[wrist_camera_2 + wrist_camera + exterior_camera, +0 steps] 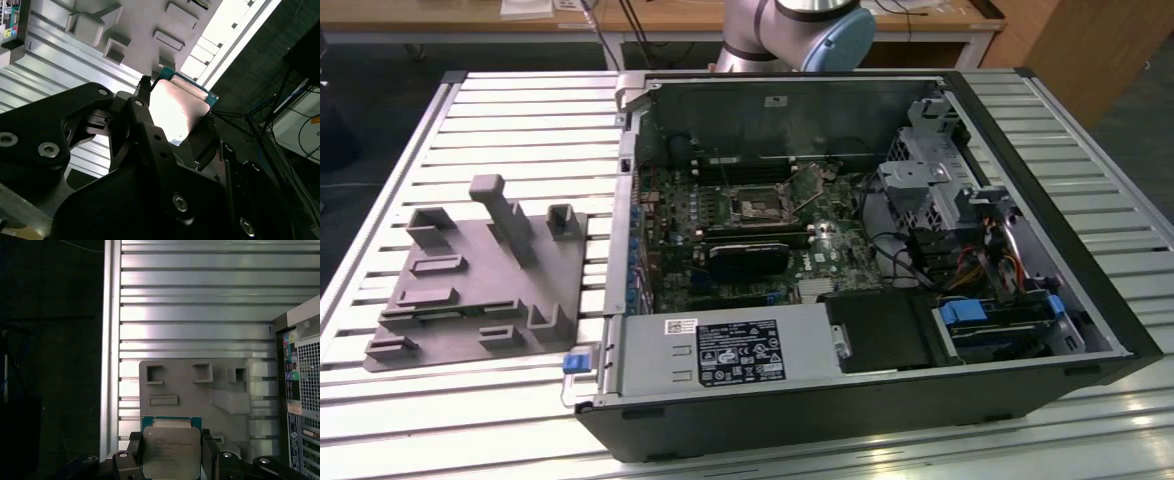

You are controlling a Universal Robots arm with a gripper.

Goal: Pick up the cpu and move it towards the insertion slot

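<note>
1. The table (480,120) is made of ribbed aluminium slats with bright glare bands. It carries a grey plate (474,280) and an open black case (1067,250).
2. The plate has raised blocks and square pockets. It lies at the exterior view's left of the case.
3. The case lies on its side with the motherboard exposed. The slot (758,208) sits on that board, a dark centre in a silver bracket.
4. The claw (171,462) is clamped on two opposite edges of the cpu (171,450).
5. The cpu is outside the case. In both wrist views it is seen against the plate and the slats, metal top toward the first wrist camera.
6. Dark floor (50,365) borders the table edge.
7. In the exterior view, a wooden desk (667,15) stands behind the arm (801,30).
</note>
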